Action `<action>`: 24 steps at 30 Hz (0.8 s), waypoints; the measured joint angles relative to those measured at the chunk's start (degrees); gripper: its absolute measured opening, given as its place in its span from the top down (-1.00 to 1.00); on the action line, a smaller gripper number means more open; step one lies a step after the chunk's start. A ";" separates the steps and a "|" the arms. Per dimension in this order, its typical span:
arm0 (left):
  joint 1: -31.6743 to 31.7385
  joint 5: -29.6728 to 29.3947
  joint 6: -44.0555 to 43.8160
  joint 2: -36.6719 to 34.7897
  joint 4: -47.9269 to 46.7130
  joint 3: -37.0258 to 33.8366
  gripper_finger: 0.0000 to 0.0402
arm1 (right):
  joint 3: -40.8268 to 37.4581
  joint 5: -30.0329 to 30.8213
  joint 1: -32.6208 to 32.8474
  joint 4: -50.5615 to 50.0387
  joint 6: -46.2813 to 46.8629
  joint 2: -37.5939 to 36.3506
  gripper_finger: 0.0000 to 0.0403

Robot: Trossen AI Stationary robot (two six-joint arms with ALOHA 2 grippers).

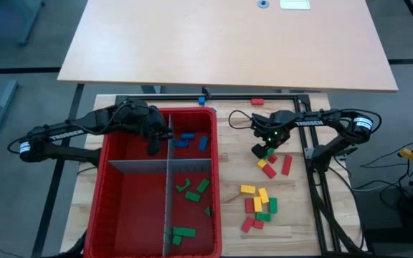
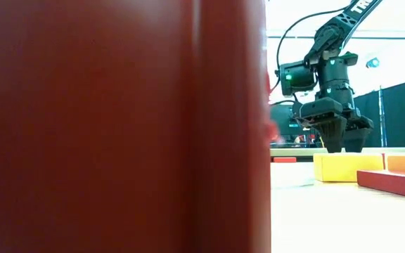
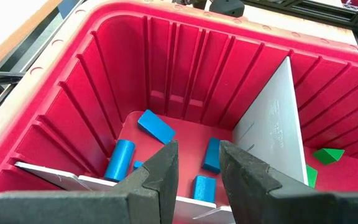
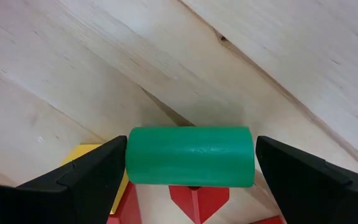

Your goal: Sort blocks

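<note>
The red bin [image 1: 113, 208], split by grey dividers, holds blue blocks [image 1: 186, 138] in its far right compartment and green blocks [image 1: 193, 190] nearer. My left gripper [image 1: 153, 145] hangs open above the bin's far end, with nothing between its fingers [image 3: 199, 177]; the blue blocks [image 3: 156, 127] lie below it. To the right of the bin, my right gripper [image 1: 264, 152] is down at the table among loose blocks, shut on a green block [image 4: 190, 156]. A yellow block [image 4: 86, 152] and a red block [image 4: 197, 198] show beneath it. My right gripper pinches the green block by its two short ends, the left end [image 4: 130, 157] against one finger and the right end against the other. The fingers point down from above, and the block lies level across the gap. Whether it is clear of the blocks below, I cannot tell.
Loose red, yellow and green blocks [image 1: 258, 203] lie on the wood right of the bin, with a red one [image 1: 287, 165] close to my right gripper. A red block [image 1: 257, 102] and a blue one [image 1: 201, 99] sit by the far frame bar. A large tabletop [image 1: 228, 43] stands beyond.
</note>
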 joint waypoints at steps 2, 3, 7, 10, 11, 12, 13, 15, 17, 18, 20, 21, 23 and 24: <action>0.01 0.02 -0.17 -0.01 0.01 0.00 0.49 | -0.02 -0.01 0.02 0.00 0.00 0.00 -0.67; 0.02 0.02 -0.21 -0.02 0.00 0.00 0.49 | -0.04 -0.01 0.02 0.00 0.00 0.00 -0.66; 0.00 0.01 -0.35 -0.01 0.00 0.00 0.49 | -0.09 -0.33 0.00 -0.23 -0.01 0.00 -0.57; 0.01 0.01 -0.35 0.00 0.00 0.00 0.49 | -0.09 -0.45 0.02 -1.12 -0.02 0.00 -0.50; 0.02 0.02 -0.35 0.00 0.00 0.00 0.49 | -0.11 -0.45 0.00 -1.32 -0.02 0.00 -0.48; 0.02 0.00 -0.35 0.00 0.00 0.00 0.49 | -0.11 -0.45 0.02 -1.36 0.00 0.00 -0.46; 0.02 0.02 -0.35 0.00 0.00 0.00 0.49 | -0.11 -0.47 0.02 -1.38 -0.02 0.00 -0.44; 0.01 0.02 -0.35 -0.01 0.00 0.00 0.49 | -0.11 -0.49 0.02 -1.42 -0.02 0.00 -0.41; 0.01 0.02 -0.53 0.00 0.00 0.00 0.49 | -0.11 -0.51 0.00 -1.48 -0.02 0.00 -0.39; 0.02 0.01 -0.68 -0.02 0.00 0.00 0.49 | -0.11 -0.51 0.01 -1.55 -0.02 0.00 -0.39; 0.02 0.02 -0.80 0.00 0.00 0.00 0.49 | -0.11 -0.51 0.02 -1.88 -0.02 0.00 -0.38; 0.01 0.01 -0.81 0.00 0.00 0.00 0.49 | -0.11 -0.49 0.02 -1.97 -0.02 0.00 -0.38; 0.02 0.02 -0.81 0.00 0.00 0.00 0.49 | -0.11 -0.34 0.01 -2.28 -0.02 0.00 -0.37; 0.02 0.01 -0.81 0.00 0.00 0.00 0.49 | -0.11 -0.20 0.02 -2.55 -0.02 0.00 -0.37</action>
